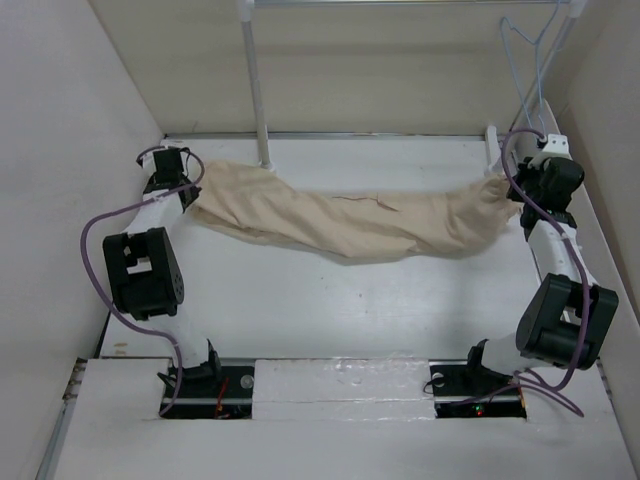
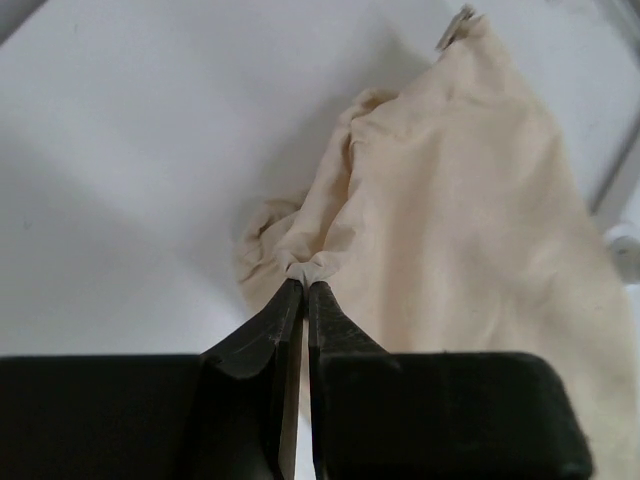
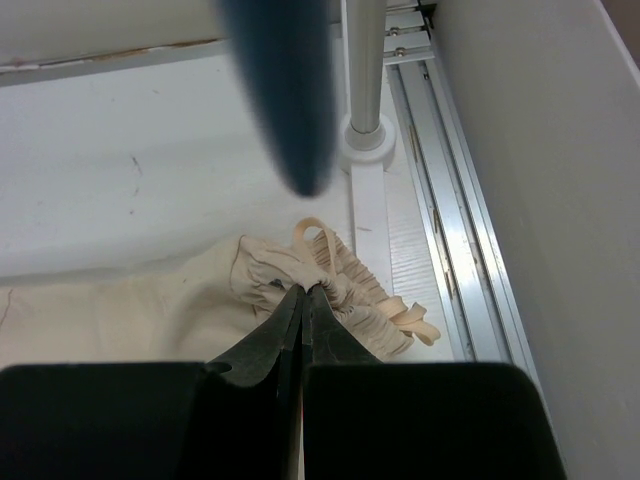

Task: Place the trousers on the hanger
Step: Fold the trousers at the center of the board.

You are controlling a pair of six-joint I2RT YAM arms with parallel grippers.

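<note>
Left gripper: The two fingers are pinched nearly all the way together. A little fold of the trousers is squeezed between the tips.
Right gripper: The fingers are pinched tight too. They bite the bunched-up end of the cloth, and a small loop of it sticks up just past the tips.
Trousers: Tan and wrinkly. They stretch in a long line from the left fingers to the right fingers, one end in each. The middle sags low over the table.
Hanger: Thin and pale blue. It hangs high up, past the right fingers, and is not touching the cloth.
Blurry blue shape: It is above the right fingertips and too fuzzy to tell what it is.
White pole: It stands just behind the cloth, closer to the left fingers.
Second pole: It stands just past the right fingers.
</note>
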